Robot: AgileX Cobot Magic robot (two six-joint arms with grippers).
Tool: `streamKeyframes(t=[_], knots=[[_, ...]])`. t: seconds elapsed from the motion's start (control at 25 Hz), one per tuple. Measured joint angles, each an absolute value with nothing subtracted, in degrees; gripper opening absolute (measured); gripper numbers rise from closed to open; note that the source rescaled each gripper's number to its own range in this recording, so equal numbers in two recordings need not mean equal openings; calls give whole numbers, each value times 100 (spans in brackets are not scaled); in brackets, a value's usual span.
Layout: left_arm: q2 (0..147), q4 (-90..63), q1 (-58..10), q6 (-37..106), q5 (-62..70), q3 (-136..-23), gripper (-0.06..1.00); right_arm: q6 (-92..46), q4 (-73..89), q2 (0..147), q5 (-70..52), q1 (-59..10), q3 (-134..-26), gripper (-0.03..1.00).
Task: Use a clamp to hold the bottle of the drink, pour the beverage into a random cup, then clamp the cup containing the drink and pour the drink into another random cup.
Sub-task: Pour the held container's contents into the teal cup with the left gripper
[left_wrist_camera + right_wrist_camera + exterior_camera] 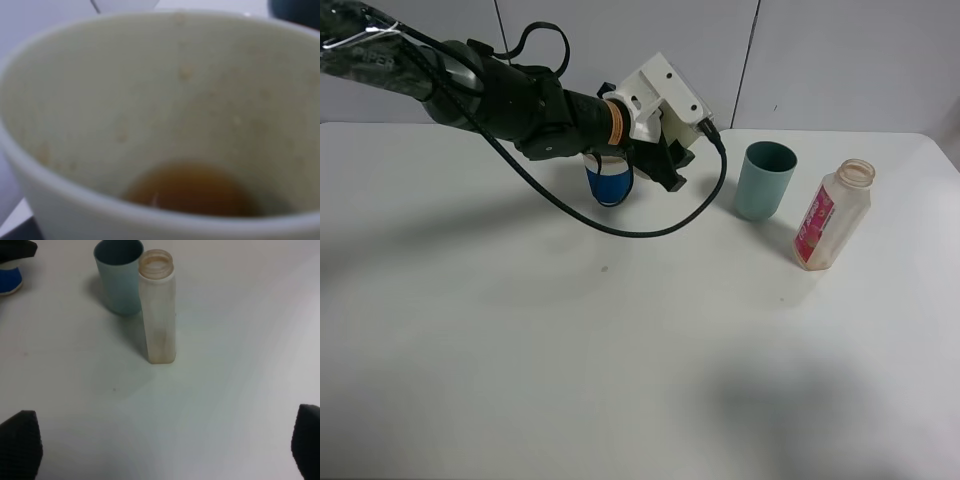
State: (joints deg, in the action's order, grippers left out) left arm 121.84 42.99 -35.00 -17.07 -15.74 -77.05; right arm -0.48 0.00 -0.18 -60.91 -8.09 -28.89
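The cup, pale yellow-green inside (100, 100), fills the left wrist view, tilted, with a small pool of brown drink (192, 190) low inside and droplets on its wall. My left gripper (665, 165) is shut on it, the blue-sleeved paper cup (608, 183); the arm partly hides the cup in the high view. The bottle (832, 215) (159, 315) stands uncapped and nearly empty at the right, beside the teal cup (765, 180) (119, 275). My right gripper (165, 447) is open, high and well short of the bottle, holding nothing.
The left arm's black cable (650, 228) loops down over the table in front of the blue-sleeved cup (9, 279). The white table (620, 350) runs to a grey panelled wall behind.
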Motion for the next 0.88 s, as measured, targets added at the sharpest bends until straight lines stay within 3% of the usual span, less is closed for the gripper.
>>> streamKeyframes(t=[0.88], knots=[[12905, 4299, -3875, -1712, -1160, -8965, 3, -48, 0, -18, -6091, -809, -2889, 100]])
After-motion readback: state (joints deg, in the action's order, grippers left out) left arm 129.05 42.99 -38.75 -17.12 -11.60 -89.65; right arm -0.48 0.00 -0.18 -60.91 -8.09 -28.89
